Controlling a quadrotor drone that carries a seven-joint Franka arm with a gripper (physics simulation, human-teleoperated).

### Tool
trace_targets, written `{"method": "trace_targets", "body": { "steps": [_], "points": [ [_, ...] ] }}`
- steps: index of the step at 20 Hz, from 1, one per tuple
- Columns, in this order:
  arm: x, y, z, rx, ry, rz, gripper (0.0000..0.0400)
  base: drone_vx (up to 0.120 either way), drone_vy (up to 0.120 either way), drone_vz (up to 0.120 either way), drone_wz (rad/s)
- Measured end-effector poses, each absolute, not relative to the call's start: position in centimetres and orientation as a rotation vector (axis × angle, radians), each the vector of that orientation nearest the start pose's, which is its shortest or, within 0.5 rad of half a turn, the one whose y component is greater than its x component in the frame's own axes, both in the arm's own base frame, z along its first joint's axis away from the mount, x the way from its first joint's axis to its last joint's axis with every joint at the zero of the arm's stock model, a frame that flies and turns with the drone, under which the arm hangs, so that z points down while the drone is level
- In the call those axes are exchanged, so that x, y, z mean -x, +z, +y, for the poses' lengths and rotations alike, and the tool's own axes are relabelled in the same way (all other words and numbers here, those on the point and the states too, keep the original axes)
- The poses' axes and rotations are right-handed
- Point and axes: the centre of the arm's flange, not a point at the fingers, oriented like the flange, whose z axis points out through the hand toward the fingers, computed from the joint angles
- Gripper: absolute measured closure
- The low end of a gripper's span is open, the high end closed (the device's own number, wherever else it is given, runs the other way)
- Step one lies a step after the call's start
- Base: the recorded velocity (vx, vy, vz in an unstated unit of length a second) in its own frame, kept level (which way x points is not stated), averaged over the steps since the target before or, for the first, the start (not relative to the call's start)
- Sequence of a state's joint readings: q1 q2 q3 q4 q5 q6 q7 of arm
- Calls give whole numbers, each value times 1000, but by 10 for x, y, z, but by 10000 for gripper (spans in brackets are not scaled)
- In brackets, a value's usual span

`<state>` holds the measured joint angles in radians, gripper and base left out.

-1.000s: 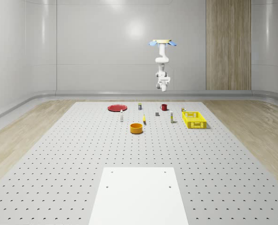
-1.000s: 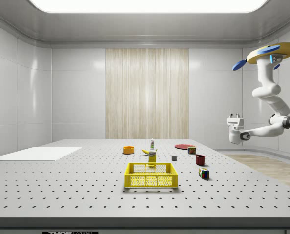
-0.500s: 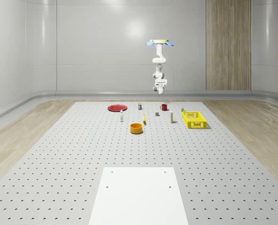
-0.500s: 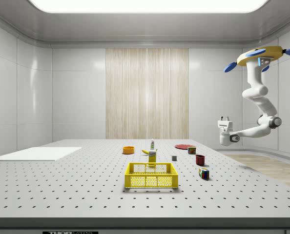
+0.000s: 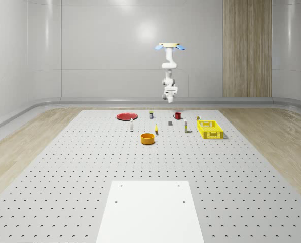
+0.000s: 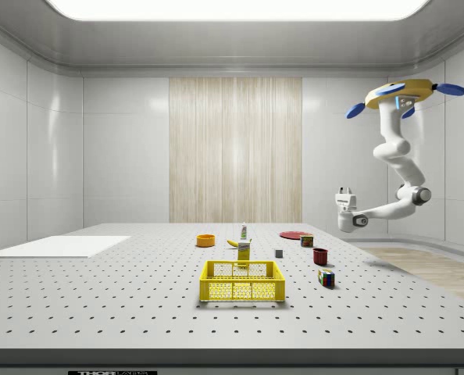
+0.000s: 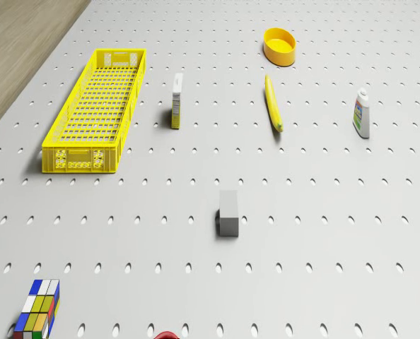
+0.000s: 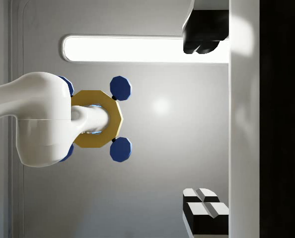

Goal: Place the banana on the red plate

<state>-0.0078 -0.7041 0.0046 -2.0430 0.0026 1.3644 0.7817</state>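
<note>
Pincer (image 6: pixel 345 192) upturned, seemingly open, airborne.

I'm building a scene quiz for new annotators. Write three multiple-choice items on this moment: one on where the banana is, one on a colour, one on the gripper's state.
1. Where does the banana lie?
A. In the yellow crate
B. On the table, apart from the red plate
C. On the red plate

2. What colour is the round bowl near the banana?
A. Orange-yellow
B. Green
C. Blue

3. How is the gripper placed?
A. Clamped on the banana
B. Resting on the table
C. In the air, pointing up, holding nothing

Answers:
1. B: the drone view shows it flat on the perforated table, while the red plate sits elsewhere.
2. A: bowl and crate share yellowish tones.
3. C: in the side view the drone hovers high near the table's far edge, its fingers upward above the mug.
</note>
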Motion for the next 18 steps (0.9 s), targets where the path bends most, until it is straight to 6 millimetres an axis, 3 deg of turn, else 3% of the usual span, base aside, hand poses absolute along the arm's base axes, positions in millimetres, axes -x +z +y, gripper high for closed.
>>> {"method": "trace_targets", "body": {
  "steps": [18],
  "points": [
    [-302, 691, 1, 2898, -64, 1201, 0, 120, -120, 0, 0]
  ]
}}
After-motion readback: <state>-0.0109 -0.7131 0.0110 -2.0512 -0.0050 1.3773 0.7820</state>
